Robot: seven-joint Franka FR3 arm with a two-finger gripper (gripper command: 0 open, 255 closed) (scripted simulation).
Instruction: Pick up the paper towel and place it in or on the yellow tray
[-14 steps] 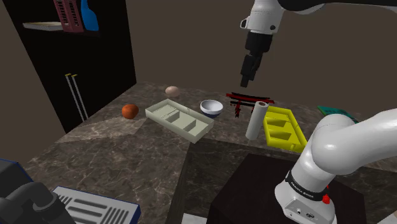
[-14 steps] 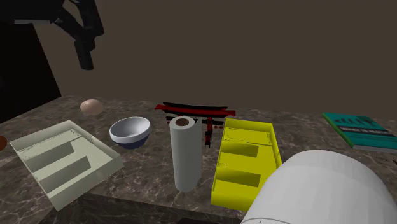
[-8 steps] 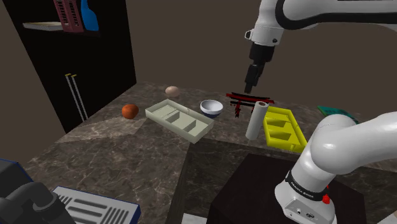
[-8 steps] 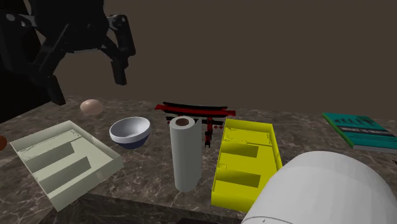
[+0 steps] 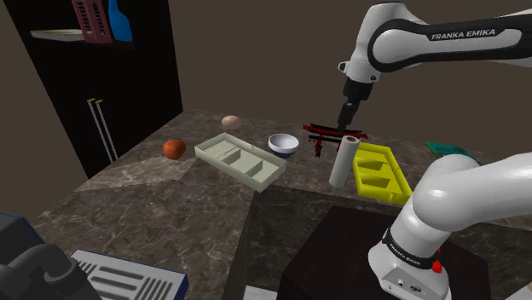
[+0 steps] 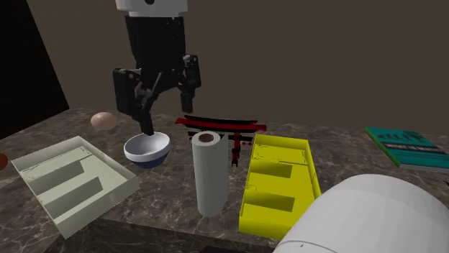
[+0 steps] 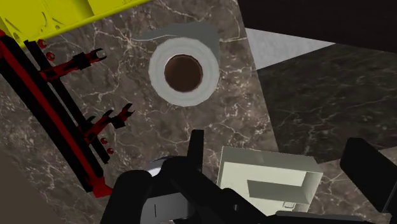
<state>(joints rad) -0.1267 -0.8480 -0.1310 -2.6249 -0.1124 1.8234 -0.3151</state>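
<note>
The paper towel (image 5: pixel 343 160) is a white roll standing upright on the dark marble counter, close beside the yellow tray (image 5: pixel 365 182). In the second exterior view the paper towel (image 6: pixel 210 172) stands just left of the yellow tray (image 6: pixel 249 188), which has several compartments. My gripper (image 5: pixel 344 120) hangs above the roll and slightly behind it, open and holding nothing. From the front my gripper (image 6: pixel 170 109) shows its fingers spread, over the bowl and roll. Looking down from the wrist, the paper towel (image 7: pixel 184 71) shows its brown core ahead of my gripper (image 7: pixel 280 165), with the yellow tray (image 7: pixel 44 16) beyond.
A red and black rack (image 6: pixel 219 126) stands behind the roll. A white bowl (image 6: pixel 147 148), a cream divided tray (image 6: pixel 65 180), a tan ball (image 6: pixel 103 120) and an orange ball (image 5: pixel 174 148) lie leftward. A teal book (image 6: pixel 403 146) lies at right. The dark stand (image 5: pixel 358 256) is below.
The arm has swung toward the shoulder view's right and come down, bringing the gripper over the paper towel. The fingers stay apart. Nothing on the counter has moved.
</note>
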